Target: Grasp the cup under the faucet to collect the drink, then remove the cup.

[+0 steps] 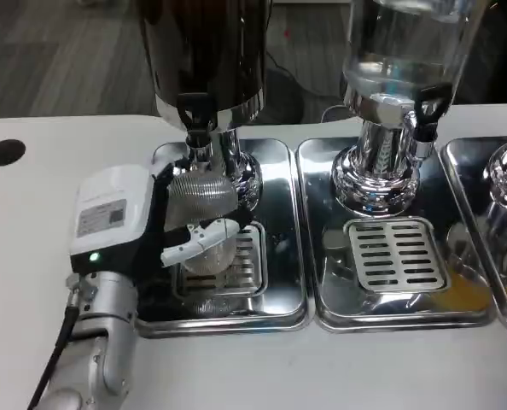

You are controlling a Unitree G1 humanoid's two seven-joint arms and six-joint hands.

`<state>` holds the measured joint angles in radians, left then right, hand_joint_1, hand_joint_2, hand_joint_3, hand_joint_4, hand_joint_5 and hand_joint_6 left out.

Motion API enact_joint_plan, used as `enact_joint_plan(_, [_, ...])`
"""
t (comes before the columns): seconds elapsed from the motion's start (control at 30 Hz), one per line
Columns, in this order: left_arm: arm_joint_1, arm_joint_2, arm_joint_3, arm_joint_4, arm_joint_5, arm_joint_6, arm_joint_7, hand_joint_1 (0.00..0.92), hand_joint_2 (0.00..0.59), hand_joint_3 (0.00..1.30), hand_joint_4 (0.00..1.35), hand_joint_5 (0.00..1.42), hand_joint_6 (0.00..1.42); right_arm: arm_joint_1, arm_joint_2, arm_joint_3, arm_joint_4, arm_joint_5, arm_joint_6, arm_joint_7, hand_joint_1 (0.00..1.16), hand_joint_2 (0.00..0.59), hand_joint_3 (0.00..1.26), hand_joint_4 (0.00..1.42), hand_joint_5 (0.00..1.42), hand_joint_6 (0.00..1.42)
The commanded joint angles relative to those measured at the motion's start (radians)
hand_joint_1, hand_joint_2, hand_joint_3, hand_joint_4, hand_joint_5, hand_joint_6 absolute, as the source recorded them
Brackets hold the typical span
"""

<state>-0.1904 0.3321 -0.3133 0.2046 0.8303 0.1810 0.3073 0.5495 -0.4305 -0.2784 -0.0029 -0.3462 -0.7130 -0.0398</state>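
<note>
Nearest, the left hand (151,224) is letting go of a clear ribbed cup (202,205), fingers opening beside it. The cup stands above the slotted grate (236,269) of the left steel tray (283,256) on the white table (32,205), directly under the black faucet (195,115) of the dark dispenser (206,51). It is see-through and looks empty. Beyond, the clear dispenser (403,51) on the second tray (322,273) is cut off above

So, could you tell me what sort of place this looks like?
Probably a self-serve drink station: dispensers with a faucet stand on steel drip trays, and the left hand is letting go of a clear cup beneath it.
</note>
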Motion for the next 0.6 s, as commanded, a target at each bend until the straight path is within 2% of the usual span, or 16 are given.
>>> enact_joint_plan(0.03, [0.021,0.018,0.021,-0.018,-0.013,-0.012,0.001,0.000,0.000,0.17,0.14,0.30,0.52,-0.012,-0.003,0.009,-0.005,-0.002,0.016,0.008,0.34,0.460,0.17,0.00,0.00,0.00])
enact_joint_plan(0.1, [0.030,0.021,0.032,-0.026,-0.023,-0.019,0.001,0.000,0.000,0.13,0.09,0.22,0.46,-0.016,-0.004,0.012,-0.007,-0.001,0.019,0.010,0.34,0.461,0.17,0.00,0.00,0.00])
enact_joint_plan(0.23, [0.051,0.035,0.047,-0.062,-0.041,-0.032,-0.004,0.000,0.000,0.10,0.05,0.17,0.42,-0.019,-0.002,0.019,-0.011,0.000,0.024,0.011,0.34,0.459,0.18,0.00,0.00,0.00])
enact_joint_plan(0.37, [0.113,0.064,0.073,-0.142,-0.061,-0.067,-0.015,0.000,0.000,0.09,0.03,0.15,0.41,-0.019,0.008,0.029,-0.014,0.028,0.032,0.021,0.36,0.407,0.18,0.00,0.01,0.00])
enact_joint_plan(0.47, [0.176,0.084,0.107,-0.203,-0.082,-0.095,-0.014,0.000,0.000,0.09,0.03,0.13,0.40,-0.017,0.015,0.036,-0.021,0.062,0.040,0.035,0.38,0.371,0.19,0.02,0.04,0.00])
enact_joint_plan(0.6, [0.294,0.113,0.179,-0.295,-0.120,-0.150,-0.009,0.000,0.000,0.10,0.02,0.12,0.39,-0.014,0.031,0.050,-0.055,0.143,0.067,0.074,0.40,0.343,0.19,0.05,0.08,0.00])
